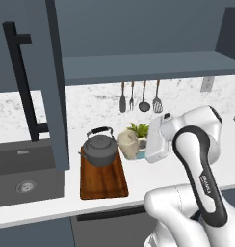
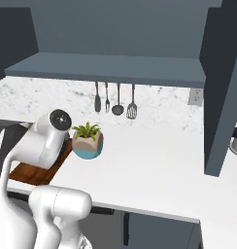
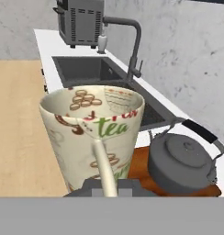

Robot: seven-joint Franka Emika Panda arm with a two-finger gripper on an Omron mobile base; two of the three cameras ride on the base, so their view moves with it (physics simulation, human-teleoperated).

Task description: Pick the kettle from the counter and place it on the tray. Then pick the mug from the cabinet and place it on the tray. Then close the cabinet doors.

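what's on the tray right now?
Only the kettle, on the far end of the tray; the near end is bare. The mug, held by the gripper, hangs beside it. Contact under the kettle is hidden.

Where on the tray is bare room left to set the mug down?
The near half of the tray, in front of the kettle, is bare. The far half is crowded by the kettle. The mug hangs at the tray's right far corner, beside the plant pot.

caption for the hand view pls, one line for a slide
Gripper shut on the cream mug, carried beside the kettle sitting on the wooden tray, sink beyond.
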